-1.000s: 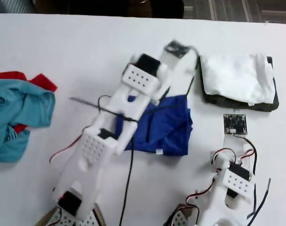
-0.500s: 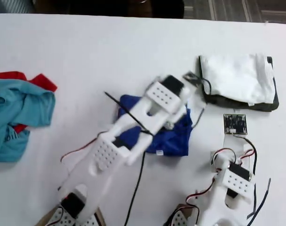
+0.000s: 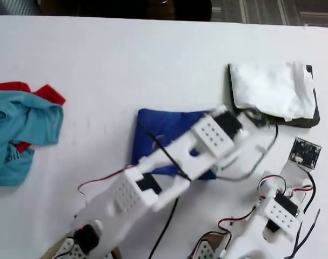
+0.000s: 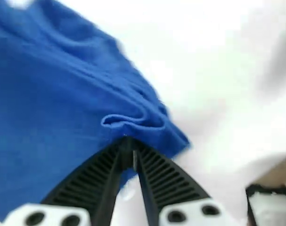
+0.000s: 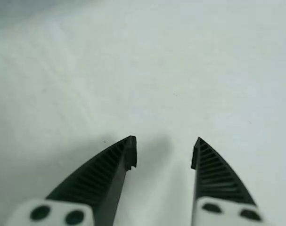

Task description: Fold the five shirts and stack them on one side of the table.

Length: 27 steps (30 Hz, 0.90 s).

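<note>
In the middle of the high view, the blue shirt (image 3: 166, 129) lies on the white bench (image 3: 109, 59). The left arm (image 3: 169, 167) comes up from the lower left of the frame and lies across the lower right part of the shirt.

In the left wrist view, the left gripper (image 4: 128, 146) is pinched tight on a small fold at the edge of the blue shirt (image 4: 48, 94). The two black fingers meet at the cloth, and bare bench shows just past the shirt's edge.

At the upper right of the high view, a folded white shirt (image 3: 272, 89) sits on top of a black shirt (image 3: 312, 120). The black one peeks out along the left and bottom edges of the white one. This pile is near the blue shirt but not touching it.

At the far left, a teal shirt (image 3: 23, 129) lies in a loose heap on a red shirt (image 3: 47, 93). They are well apart from the blue one.

At the lower right, the right arm (image 3: 280, 213) is low in the frame. The right gripper (image 5: 164, 150) is partly open over bare bench and holds nothing.
</note>
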Available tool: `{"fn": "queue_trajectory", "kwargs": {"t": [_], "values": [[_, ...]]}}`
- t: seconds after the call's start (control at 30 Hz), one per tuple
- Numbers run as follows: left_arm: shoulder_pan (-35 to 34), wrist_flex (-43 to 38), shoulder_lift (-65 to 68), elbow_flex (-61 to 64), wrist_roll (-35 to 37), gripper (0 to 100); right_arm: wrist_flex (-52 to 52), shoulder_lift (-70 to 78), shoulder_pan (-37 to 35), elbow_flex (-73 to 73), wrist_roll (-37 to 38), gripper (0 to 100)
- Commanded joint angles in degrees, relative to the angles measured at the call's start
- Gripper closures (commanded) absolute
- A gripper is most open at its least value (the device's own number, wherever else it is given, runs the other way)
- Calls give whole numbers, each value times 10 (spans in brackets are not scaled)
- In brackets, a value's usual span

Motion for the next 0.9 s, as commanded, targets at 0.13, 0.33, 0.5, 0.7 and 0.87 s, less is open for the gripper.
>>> {"fn": "queue_trajectory", "kwargs": {"t": [0.13,0.33,0.5,0.7,0.87], "values": [[-8,7,-84,9,-14,974,-12,-14,2,-7,-4,804],[-76,4,-152,-1,-15,974,-12,-14,1,-7,-4,804],[-105,-23,-105,40,-11,974,-12,-14,0,-7,-4,804],[-40,-48,-37,88,-11,974,-12,-13,0,-7,-4,804],[11,-31,-50,84,11,974,-12,-13,0,-7,-4,804]]}}
